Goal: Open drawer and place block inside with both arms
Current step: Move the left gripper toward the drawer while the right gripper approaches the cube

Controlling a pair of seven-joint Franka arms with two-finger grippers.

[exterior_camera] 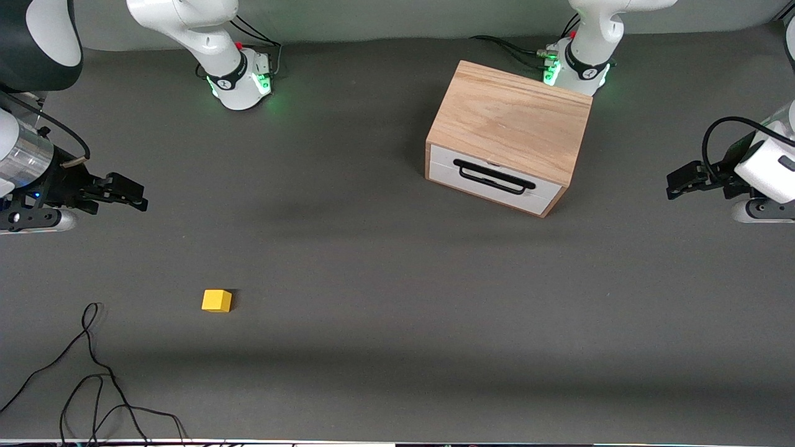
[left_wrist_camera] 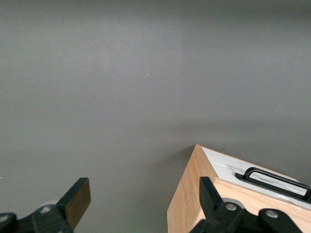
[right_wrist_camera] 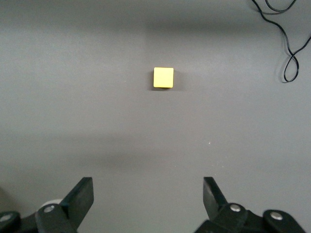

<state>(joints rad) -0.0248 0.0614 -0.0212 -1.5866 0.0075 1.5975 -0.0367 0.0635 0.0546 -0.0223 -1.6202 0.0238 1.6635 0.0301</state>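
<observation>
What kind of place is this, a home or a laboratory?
Probably a robot lab: two robot arms bolted along a grey table, a loose black cable, and only a small cabinet and block.

arms [exterior_camera: 205, 37]: 2 | grippers: 2 | cabinet [exterior_camera: 509, 121]: 1 | drawer [exterior_camera: 494, 180]: 1 | block [exterior_camera: 217, 300]: 1 | loose cable [exterior_camera: 93, 372]: 1

A robot lab: two white arms [exterior_camera: 205, 37] bolted to a grey-matted tabletop [exterior_camera: 372, 279], loose cable [exterior_camera: 93, 372] trailing.

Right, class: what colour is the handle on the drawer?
Black, against the white drawer front; the handle shows best in the front view.
</observation>
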